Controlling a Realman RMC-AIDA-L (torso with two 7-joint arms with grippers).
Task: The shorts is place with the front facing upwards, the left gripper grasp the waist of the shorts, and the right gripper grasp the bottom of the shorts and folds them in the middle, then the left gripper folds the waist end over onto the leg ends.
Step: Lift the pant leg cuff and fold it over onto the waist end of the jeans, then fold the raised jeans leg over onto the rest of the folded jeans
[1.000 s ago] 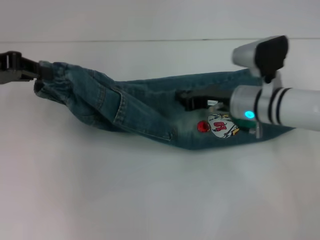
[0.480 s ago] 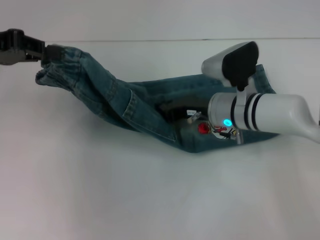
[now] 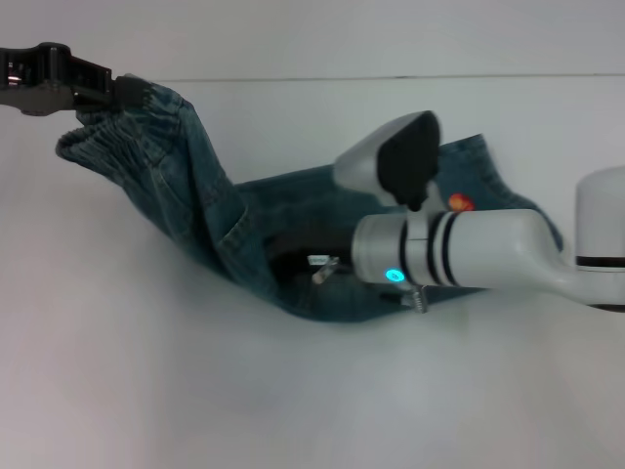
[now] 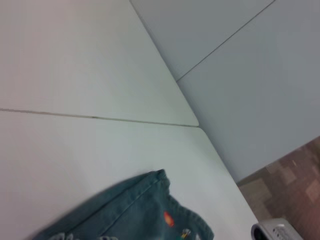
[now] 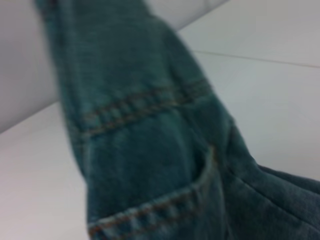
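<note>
- Presently, left gripper [image 3: 122, 90]: clamped on the shorts' [image 3: 225, 220] gathered waist, lifted near the table's [image 3: 146, 391] far left edge.
- Right gripper: hidden in denim folds mid-table; finger state cannot be told.
- Leg ends [image 3: 488, 176]: flat on the table.

shorts [image 3: 205, 210]: faded denim cloth, stitched seams, gathered waistband. table [image 3: 146, 391]: smooth matt white. right arm [image 3: 469, 249]: glossy white plastic, black bands.

- Head view: above, facing forward and down onto the shorts [image 3: 225, 210], moderate range.
- Left wrist view: past the shorts' far end [image 4: 150, 205], toward the table [image 4: 75, 150] corner.
- Right wrist view: close against the shorts' denim [image 5: 150, 150].
</note>
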